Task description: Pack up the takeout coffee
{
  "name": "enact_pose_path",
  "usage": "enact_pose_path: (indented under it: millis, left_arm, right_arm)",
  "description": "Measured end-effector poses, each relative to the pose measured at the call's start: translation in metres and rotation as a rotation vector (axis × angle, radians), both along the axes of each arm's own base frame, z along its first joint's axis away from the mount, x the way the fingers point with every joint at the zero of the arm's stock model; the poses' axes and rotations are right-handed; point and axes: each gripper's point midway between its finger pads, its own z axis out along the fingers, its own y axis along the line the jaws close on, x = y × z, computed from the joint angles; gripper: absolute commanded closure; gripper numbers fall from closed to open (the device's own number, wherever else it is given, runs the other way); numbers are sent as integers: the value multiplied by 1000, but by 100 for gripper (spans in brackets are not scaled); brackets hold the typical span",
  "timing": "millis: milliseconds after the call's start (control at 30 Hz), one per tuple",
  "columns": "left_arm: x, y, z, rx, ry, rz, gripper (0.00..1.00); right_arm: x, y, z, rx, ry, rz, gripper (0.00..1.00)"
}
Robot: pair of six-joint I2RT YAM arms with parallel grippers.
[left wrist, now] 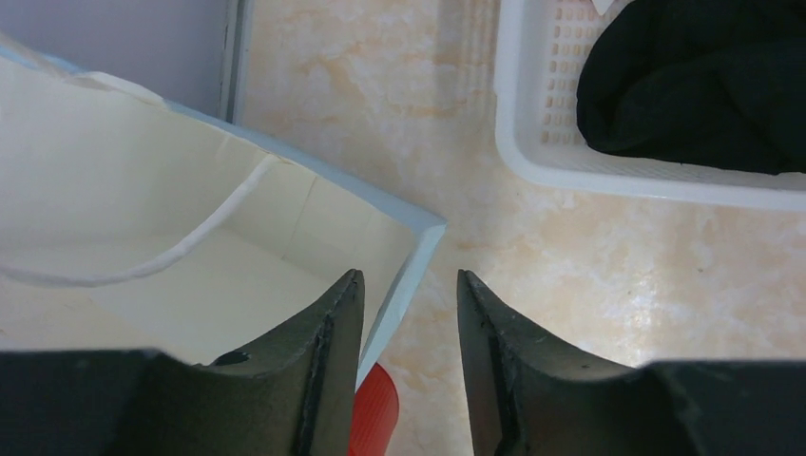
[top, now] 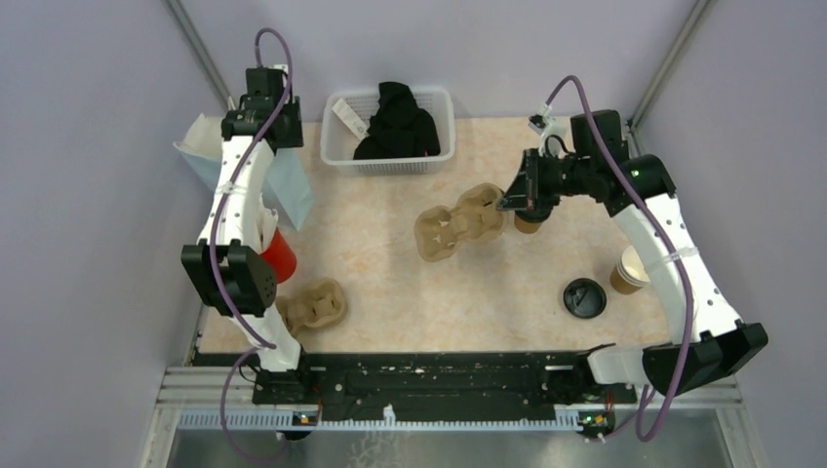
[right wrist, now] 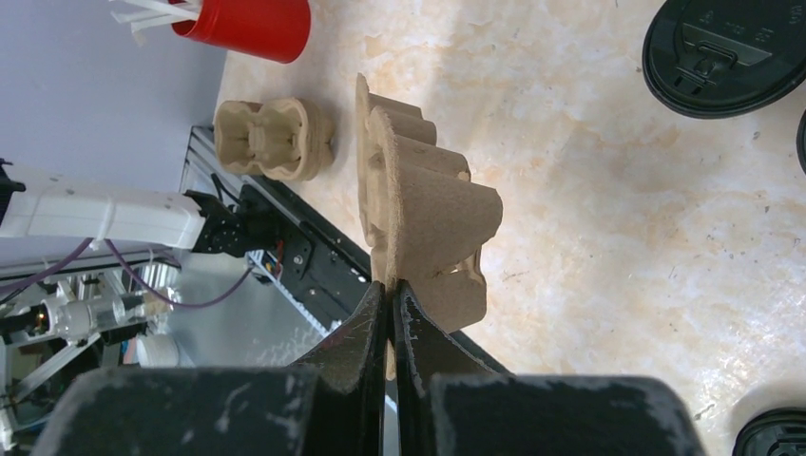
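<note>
takeout coffee [top: 632,270] anywhere near packed at that point? (mo)

nope, barely started i'd say. one kraft cup stood open on the right side of the table, well apart from anything that would carry it. a black lid [top: 583,297] lay flat on the table just beside it. the coffee by the right gripper had its lid on, cup not in a carrier. the bit of the paper bag [left wrist: 171,180] that showed inside held only its cord handle. (jay)

and the grippers? (mo)

right gripper [right wrist: 390,302] was clamped on the rim of a moulded cup carrier [right wrist: 428,218] near the middle of the table. fingers were all but together, just the cardboard edge between them, and the carrier looked tipped on its side from the wrist cam. left gripper [left wrist: 409,280] was at the far left, fingers a little apart, with the bag's blue-edged wall running between them. couldn't tell if either finger touched the paper. a second carrier [top: 314,304] sat by the red cup [top: 280,255]. my guess: carrier slot and bag were both left to do. (jay)
</note>
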Motion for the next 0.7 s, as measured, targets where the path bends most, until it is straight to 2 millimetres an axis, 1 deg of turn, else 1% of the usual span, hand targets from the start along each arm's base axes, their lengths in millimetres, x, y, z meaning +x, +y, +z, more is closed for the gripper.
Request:
enact_pose_path:
  millis: [167,233,367,467,533,600,700]
  left_arm:
    - [0,-7,-4,-26,10,-32,79]
    - [-1,-10,-8,-38,20,-41,85]
    - [-6,-18,-19,-64,50,-77,94]
    - [-11,-28,-22,-89,58,-109,94]
    - [-16,-39,-18,-107,53,-133,94]
    - [-21,-57,-11,-138,43,-173,94]
    - [-33,-93,-1,-187,35,-243,95]
  right_arm:
    - [-1,2,3,20,2,11,100]
    - [-1,3,4,31,3,12,100]
    - [2,5,8,50,-9,10,100]
    - [4,6,10,59,-13,6,100]
    - [3,6,11,62,-14,2,100]
    - [1,5,11,64,-12,-5,100]
    - [-5,2,11,65,-17,-18,100]
